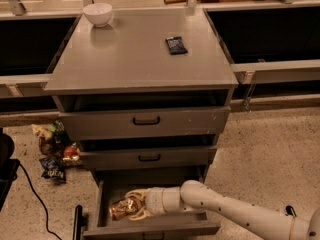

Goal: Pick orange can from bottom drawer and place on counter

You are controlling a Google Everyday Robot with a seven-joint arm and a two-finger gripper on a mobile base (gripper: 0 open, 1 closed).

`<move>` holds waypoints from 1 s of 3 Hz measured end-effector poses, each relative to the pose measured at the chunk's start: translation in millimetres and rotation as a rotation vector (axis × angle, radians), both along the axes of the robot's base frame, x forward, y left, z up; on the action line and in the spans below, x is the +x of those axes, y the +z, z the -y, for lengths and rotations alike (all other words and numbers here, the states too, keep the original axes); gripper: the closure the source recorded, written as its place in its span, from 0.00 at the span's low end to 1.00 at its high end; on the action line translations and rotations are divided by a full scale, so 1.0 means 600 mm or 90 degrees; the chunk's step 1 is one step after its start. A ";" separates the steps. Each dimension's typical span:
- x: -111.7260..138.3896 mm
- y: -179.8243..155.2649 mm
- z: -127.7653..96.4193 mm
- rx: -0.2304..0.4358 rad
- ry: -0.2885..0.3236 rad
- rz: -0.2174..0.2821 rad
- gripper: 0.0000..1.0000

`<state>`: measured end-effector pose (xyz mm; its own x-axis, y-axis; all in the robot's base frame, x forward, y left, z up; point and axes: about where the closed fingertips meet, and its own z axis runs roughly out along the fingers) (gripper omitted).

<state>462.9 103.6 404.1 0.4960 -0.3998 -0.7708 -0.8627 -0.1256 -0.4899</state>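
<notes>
The orange can point(120, 209) is held on its side above the left part of the open bottom drawer point(190, 228). My gripper point(133, 205) reaches over the drawer from the right on a white arm, and its pale fingers point(136, 194) curve over and under the can's right end. The counter point(135, 54) spreads above the three drawers as a flat grey top.
A white bowl point(97, 14) stands at the counter's back left and a dark blue snack packet point(176, 45) lies at its right centre. Snack wrappers point(54, 153) lie on the floor left of the cabinet. A black cable point(35, 199) runs along the floor at lower left.
</notes>
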 end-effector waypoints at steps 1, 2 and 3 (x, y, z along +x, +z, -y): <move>0.003 0.066 0.019 0.010 -0.008 0.045 1.00; 0.002 0.178 0.040 0.013 -0.005 0.110 1.00; 0.004 0.293 0.055 -0.014 -0.004 0.180 1.00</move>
<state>465.5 70.3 580.0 0.6871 -0.4186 -0.5938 -0.6934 -0.1340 -0.7080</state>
